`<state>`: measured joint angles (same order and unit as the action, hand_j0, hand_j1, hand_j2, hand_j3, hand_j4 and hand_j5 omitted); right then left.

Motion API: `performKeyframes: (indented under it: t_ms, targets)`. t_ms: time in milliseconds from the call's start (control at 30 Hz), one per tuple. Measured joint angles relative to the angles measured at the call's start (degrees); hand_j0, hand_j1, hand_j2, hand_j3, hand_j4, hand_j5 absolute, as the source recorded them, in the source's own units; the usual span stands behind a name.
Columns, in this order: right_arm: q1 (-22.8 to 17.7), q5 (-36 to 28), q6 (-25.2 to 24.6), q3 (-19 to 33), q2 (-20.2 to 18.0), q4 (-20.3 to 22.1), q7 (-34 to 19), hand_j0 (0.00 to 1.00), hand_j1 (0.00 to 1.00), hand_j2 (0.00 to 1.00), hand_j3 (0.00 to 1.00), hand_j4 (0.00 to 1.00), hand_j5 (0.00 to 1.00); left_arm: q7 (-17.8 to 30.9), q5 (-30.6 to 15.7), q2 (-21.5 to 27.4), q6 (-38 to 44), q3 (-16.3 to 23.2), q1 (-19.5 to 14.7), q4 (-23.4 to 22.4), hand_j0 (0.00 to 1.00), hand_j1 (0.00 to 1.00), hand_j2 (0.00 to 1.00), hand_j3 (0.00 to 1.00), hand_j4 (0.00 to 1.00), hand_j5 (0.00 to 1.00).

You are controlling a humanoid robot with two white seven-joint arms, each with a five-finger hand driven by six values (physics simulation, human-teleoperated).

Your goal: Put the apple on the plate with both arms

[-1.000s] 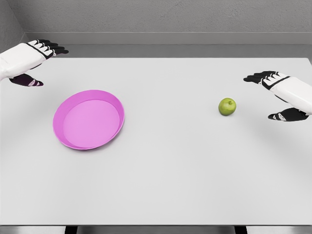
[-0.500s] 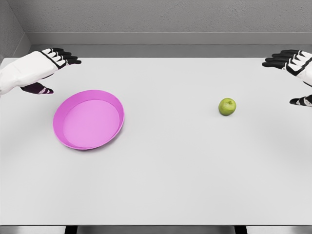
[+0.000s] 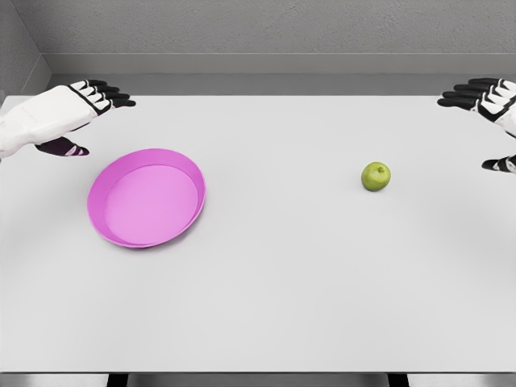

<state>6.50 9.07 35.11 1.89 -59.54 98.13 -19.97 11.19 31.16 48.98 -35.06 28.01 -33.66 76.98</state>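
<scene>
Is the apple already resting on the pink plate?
No, the apple sits on the bare table, well right of the plate.

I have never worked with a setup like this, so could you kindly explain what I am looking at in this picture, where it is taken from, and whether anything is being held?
This is a simulator's render from a camera on a humanoid robot's head, looking down at a white table. The white shapes with dark fingers at the edges are its two hands: the left hand at the upper left, the right hand at the far right edge, partly cut off. Both have their fingers spread and hold nothing. On the table lie a pink plate, with nothing on it, and a small green apple, well apart to its right. Neither hand touches either one.
</scene>
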Motion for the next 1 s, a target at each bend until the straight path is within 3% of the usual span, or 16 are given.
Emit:
performKeyframes:
  t_ms: [400, 500, 600, 733, 800, 900, 1000]
  targets:
    - [2.28, 0.02, -1.07, -3.54, 0.83, 0.58, -0.07, 1.0, 1.0, 1.0, 1.0, 1.0, 1.0, 0.0, 0.03, 0.0, 0.0, 0.0, 0.0, 0.56, 1.0, 1.0, 1.0, 1.0, 1.0, 1.0]
    - [14.85, 2.76, -8.65, -9.15, 2.36, 0.77, -0.14, 1.0, 1.0, 1.0, 1.0, 1.0, 1.0, 0.0, -0.02, 0.05, 0.01, -0.01, 0.01, 0.6, 1.0, 1.0, 1.0, 1.0, 1.0, 1.0]
    - [26.62, 8.01, -16.28, -19.0, 6.72, -0.39, -2.36, 1.0, 1.0, 1.0, 1.0, 1.0, 1.0, 0.0, 0.04, 0.29, 0.0, 0.0, 0.43, 0.81, 1.0, 1.0, 1.0, 1.0, 1.0, 1.0]
    - [33.57, 13.46, -22.14, -30.28, 12.83, -4.94, -6.12, 1.0, 1.0, 1.0, 1.0, 1.0, 1.0, 0.0, 0.03, 0.93, 0.0, 0.0, 1.23, 2.07, 1.0, 1.0, 1.0, 1.0, 1.0, 1.0]
    - [37.18, 15.34, -23.54, -35.44, 16.06, -9.13, -6.94, 1.0, 1.0, 1.0, 1.0, 1.0, 1.0, 0.0, -0.05, 1.25, 0.0, 0.07, 1.14, 2.39, 1.0, 1.0, 1.0, 1.0, 1.0, 1.0]
    - [37.79, 16.65, -24.47, -40.4, 19.07, -14.04, -7.51, 1.0, 1.0, 1.0, 1.0, 1.0, 1.0, 0.0, -0.13, 1.42, 0.0, 0.15, 1.23, 2.58, 1.0, 1.0, 1.0, 1.0, 1.0, 1.0]
    - [37.97, 17.12, -24.78, -42.11, 19.91, -15.9, -7.74, 1.0, 1.0, 1.0, 1.0, 1.0, 1.0, 0.02, -0.11, 1.37, 0.0, 0.19, 1.23, 2.59, 1.0, 1.0, 1.0, 1.0, 1.0, 1.0]
